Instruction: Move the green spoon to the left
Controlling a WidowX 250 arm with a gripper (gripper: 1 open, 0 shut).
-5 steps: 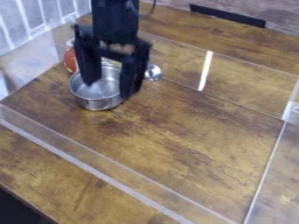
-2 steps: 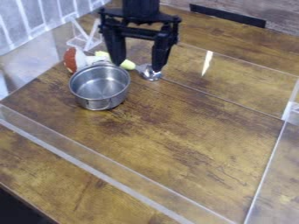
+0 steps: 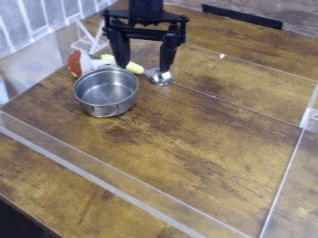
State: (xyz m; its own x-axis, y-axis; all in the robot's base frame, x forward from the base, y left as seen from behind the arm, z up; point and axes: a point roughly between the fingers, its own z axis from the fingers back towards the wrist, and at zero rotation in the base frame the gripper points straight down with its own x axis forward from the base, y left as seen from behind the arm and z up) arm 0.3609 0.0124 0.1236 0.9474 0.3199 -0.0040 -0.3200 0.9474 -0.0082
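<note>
- One view only, from a camera looking down at an angle onto a wooden table [image 3: 187, 139] with dark, worn planks.
- Clear acrylic walls [image 3: 74, 167] ring the working area; their edges catch pale glints of light, most brightly along a panel at the upper right.
- At the top centre, the black gripper [image 3: 145, 58] points down over the far part of the table, its two long fingers [image 3: 168, 54] spread wide apart with nothing held between them.
- Just below the gripper lies the green spoon [image 3: 145, 72]: its yellow-green handle sits near the left finger's tip as the camera sees it, and its shiny silver bowl lies beside the right finger's tip. The spoon rests flat on the wood; whether a fingertip touches it cannot be told.
- Left of the spoon and nearer the camera stands a round steel pot [image 3: 106, 90], upright, open side up, close to the spoon's handle end but apart from it.
- Behind the pot, at its upper left, a red-and-white object [image 3: 76, 62] shows partly.
- White slatted bars [image 3: 32, 23] fill the upper left corner, beyond the acrylic.
- No brand, label or writing can be read on any item; everything is too small and soft for that.
</note>
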